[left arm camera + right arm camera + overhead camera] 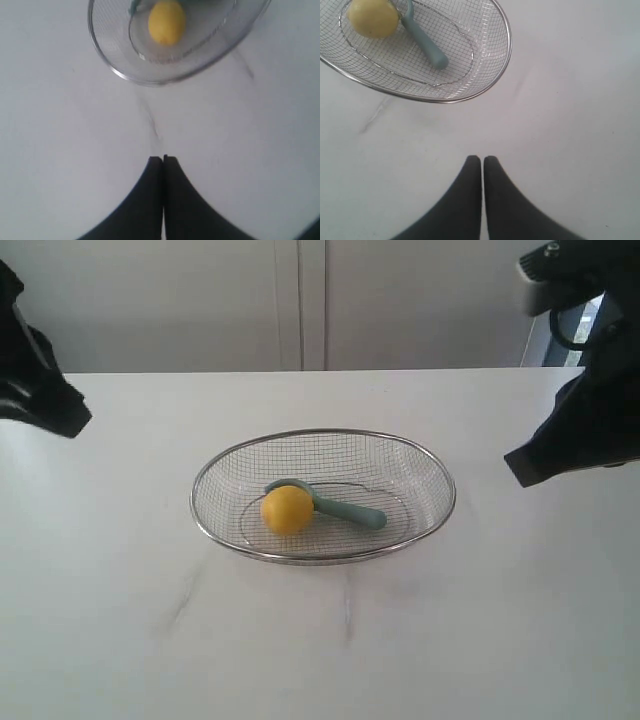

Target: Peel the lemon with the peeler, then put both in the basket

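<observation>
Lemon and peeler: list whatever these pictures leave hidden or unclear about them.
- Exterior view: the blade of the peeler is mostly hidden behind the lemon.
- Left wrist view: the peeler is cut off by the picture's edge; only a teal sliver shows.
- Right wrist view: the blade runs off the edge beside the lemon.
- All views: the lemon's underside is hidden, so there is no telling whether it is peeled there.
</observation>
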You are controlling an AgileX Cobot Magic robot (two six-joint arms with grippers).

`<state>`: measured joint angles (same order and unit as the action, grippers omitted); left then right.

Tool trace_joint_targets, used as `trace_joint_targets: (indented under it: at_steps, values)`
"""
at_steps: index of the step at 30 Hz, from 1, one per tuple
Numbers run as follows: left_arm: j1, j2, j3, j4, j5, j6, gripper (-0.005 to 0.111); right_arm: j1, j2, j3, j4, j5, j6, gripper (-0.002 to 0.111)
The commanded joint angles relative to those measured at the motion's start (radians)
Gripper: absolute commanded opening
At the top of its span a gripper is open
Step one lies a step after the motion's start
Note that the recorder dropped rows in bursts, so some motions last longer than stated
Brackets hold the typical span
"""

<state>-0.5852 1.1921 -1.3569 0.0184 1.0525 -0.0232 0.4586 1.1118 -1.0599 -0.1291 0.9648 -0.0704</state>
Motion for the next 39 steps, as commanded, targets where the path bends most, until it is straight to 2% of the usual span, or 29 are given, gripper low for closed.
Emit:
trace_joint_targets:
  at_steps: [1,3,4,6,9,12,15,17,21,30,32,39]
  values:
    - [0.071,-0.04,0.144,-0.035,-0.48,-0.013,0.0,-0.001,-0.005,0.004,-0.002,-0.01,-0.003,0.003]
    - [0.127,-0.041,0.282,-0.077,-0.637,-0.013,0.0,-0.001,-0.005,0.004,-0.002,-0.01,-0.003,0.003]
    - [0.139,-0.041,0.329,-0.084,-0.67,-0.013,0.0,-0.001,-0.005,0.004,-0.002,-0.01,-0.003,0.003]
    - [0.17,-0.041,0.477,-0.088,-0.834,-0.013,0.0,-0.001,-0.005,0.004,-0.002,-0.01,-0.003,0.003]
    - [0.215,-0.041,0.759,-0.088,-1.219,-0.03,0.0,-0.001,-0.005,0.004,-0.002,-0.01,-0.003,0.003]
    - [0.265,-0.058,0.987,-0.088,-1.493,-0.075,0.0,-0.001,-0.005,0.004,-0.002,-0.01,-0.003,0.003]
    - [0.297,-0.093,1.072,-0.088,-1.516,-0.075,0.0,-0.001,-0.005,0.004,-0.002,-0.01,-0.003,0.003]
    - [0.347,-0.152,1.143,-0.088,-1.516,-0.08,0.0,-0.001,-0.005,0.004,-0.002,-0.01,-0.003,0.003]
    - [0.406,-0.251,1.218,-0.088,-1.514,-0.113,0.0,-0.001,-0.005,0.004,-0.002,-0.01,-0.003,0.003]
    - [0.474,-0.487,1.357,-0.088,-1.469,-0.128,0.0,-0.001,-0.005,0.004,-0.002,-0.01,-0.003,0.003]
    - [0.491,-0.534,1.357,-0.088,-1.376,-0.131,0.0,-0.001,-0.005,0.004,-0.002,-0.01,-0.003,0.003]
    - [0.528,-0.706,1.357,-0.088,-1.204,-0.112,0.0,-0.001,-0.005,0.004,-0.002,-0.023,-0.003,0.003]
